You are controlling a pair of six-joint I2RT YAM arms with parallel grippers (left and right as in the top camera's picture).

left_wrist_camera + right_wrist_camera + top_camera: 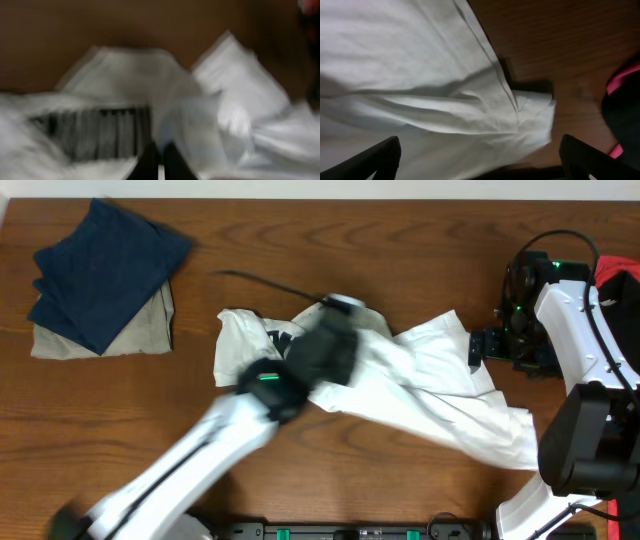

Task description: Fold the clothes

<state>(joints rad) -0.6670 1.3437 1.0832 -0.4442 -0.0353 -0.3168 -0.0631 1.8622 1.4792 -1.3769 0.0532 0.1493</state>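
The shirt (430, 395) lies crumpled on the counter (400, 240), from about the middle out toward the right. Its black lettering (278, 338) shows at the left end, partly hidden by folds. One long white flap runs down to the lower right, ending just beside the base of the right arm (575, 330).

The left arm (200, 450) reaches in from the lower left, blurred, with its head over the lettered end of the shirt. In the left wrist view, also blurred, the left jaws stand pressed together just above white cloth beside the lettering. I cannot tell whether any cloth is pinched between them.

The right jaws stand wide apart at the shirt's right edge. In the right wrist view the tips sit at the two lower corners, with a hemmed edge and a folded corner of the shirt between them on the wood. They grip nothing.

A thin black cable (265, 283) lies on the counter just beyond the shirt. Well apart, in the far left corner, a navy garment (105, 270) sits folded on top of a beige one (150, 330).
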